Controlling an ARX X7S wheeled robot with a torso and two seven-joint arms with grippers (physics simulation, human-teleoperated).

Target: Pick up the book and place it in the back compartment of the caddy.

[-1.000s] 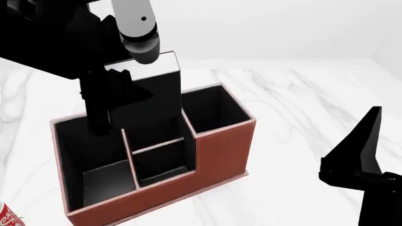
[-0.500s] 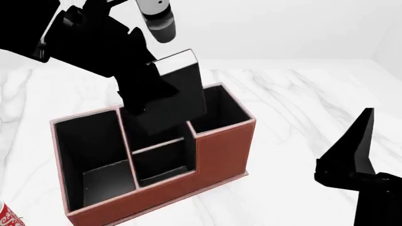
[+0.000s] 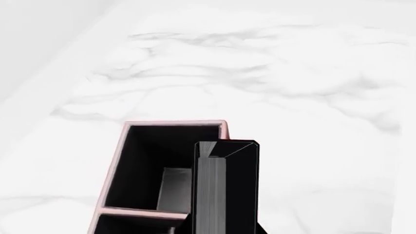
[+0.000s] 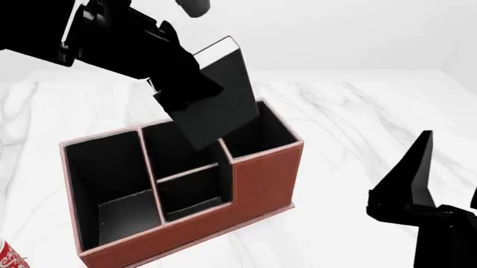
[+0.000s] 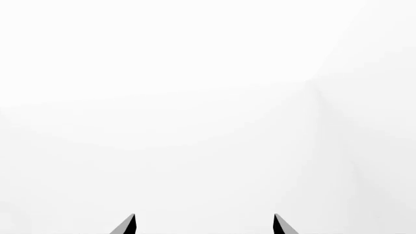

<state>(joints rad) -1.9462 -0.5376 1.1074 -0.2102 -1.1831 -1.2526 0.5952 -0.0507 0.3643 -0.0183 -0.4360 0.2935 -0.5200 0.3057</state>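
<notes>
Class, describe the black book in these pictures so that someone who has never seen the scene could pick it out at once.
Start at the white marble table and find the reddish-brown leather-look caddy with black-lined cells. Tilted in the air above its middle and far cells is the small rectangular black hardback book, held by the robot's left hand. Its white page edges set it apart from the black arm and lining.

White marble table (image 4: 358, 123) bears caddy (image 4: 261, 184), drink can (image 4: 9, 258).

- Left arm raised, reaching forward; left end effector (image 4: 182, 84) clamped on the book (image 4: 220, 95), which is tilted.
- Right end effector (image 5: 203, 224) low at right, fingers spread, holding nothing.
</notes>
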